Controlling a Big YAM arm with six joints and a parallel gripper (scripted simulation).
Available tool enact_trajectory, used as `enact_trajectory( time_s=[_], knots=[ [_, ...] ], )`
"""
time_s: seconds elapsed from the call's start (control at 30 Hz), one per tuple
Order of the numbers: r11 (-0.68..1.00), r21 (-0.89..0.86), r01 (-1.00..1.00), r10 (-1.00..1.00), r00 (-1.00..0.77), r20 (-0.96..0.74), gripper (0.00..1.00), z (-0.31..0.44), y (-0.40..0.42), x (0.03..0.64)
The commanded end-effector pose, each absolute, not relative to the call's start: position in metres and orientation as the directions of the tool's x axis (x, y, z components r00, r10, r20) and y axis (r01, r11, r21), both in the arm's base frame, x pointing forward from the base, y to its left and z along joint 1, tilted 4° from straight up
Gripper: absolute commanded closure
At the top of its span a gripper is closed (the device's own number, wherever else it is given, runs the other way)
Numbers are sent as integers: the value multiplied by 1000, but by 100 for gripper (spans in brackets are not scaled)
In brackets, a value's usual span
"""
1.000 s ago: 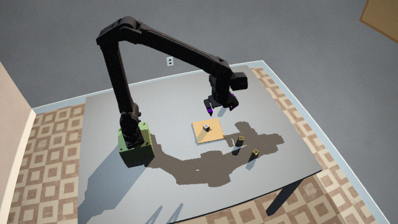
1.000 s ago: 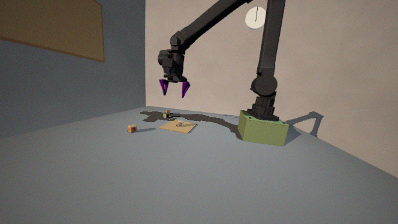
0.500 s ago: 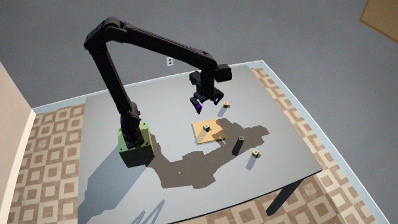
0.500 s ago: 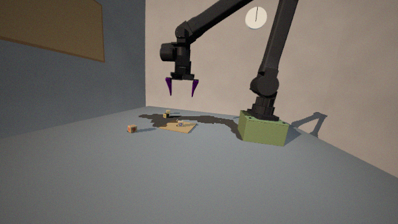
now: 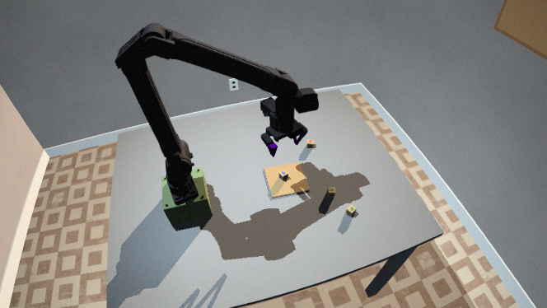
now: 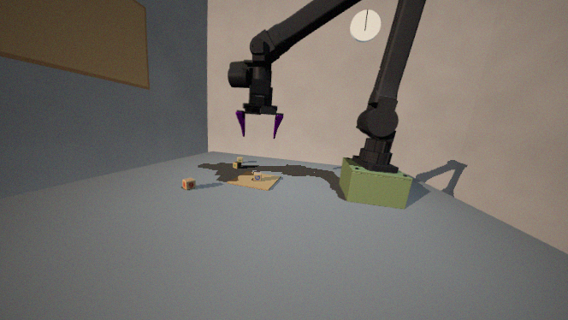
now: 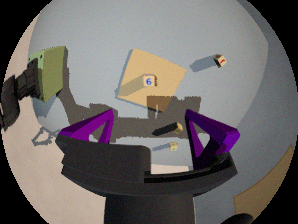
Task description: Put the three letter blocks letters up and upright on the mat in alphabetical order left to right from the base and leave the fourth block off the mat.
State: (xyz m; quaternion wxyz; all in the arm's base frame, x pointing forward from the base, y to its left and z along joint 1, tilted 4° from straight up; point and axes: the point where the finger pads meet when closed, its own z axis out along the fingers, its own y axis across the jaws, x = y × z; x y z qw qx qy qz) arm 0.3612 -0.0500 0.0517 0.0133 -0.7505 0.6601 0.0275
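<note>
A tan mat [image 5: 276, 187] [image 6: 245, 183] [image 7: 136, 70] lies flat in the middle of the table. One block with a blue mark on top [image 5: 283, 175] [image 6: 257, 175] [image 7: 149, 82] stands on it. A block with red marks [image 5: 310, 143] [image 6: 188, 183] [image 7: 220, 60] lies off the mat, beyond its far edge. Two more blocks lie off the mat to its right: one in the arm's shadow [image 5: 331, 190] [image 7: 178, 125] and one with green marks [image 5: 351, 211] [image 7: 173, 147]. My gripper [image 5: 284, 147] [image 6: 259, 135] [image 7: 149, 113] is open and empty, high above the table near the mat's far edge.
The arm's green base [image 5: 187, 198] [image 6: 376, 188] [image 7: 49, 72] stands left of the mat. The grey table's [image 5: 247, 268] right and front edges drop to a checkered floor. Walls stand behind the table in the exterior view.
</note>
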Motion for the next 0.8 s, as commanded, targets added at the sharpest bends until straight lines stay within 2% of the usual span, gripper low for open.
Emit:
enact_trajectory(
  time_s=[0.0, 0.27, 0.4, 0.47, 0.5, 0.77],
  knots=[
    [-37, 14, -999, -998, 36, -59, 0, 46, -50, 364],
    [398, 37, -917, -916, -400, -45, 0, 25, -47, 365],
    [563, 51, -825, -824, -565, -40, 0, 12, -45, 365],
    [563, 51, -825, -824, -565, -40, 0, 12, -45, 365],
    [657, 44, -753, -751, -658, -45, 0, 21, -46, 369],
    [885, 65, -461, -461, -887, -20, 0, -6, -44, 364]
  ],
)
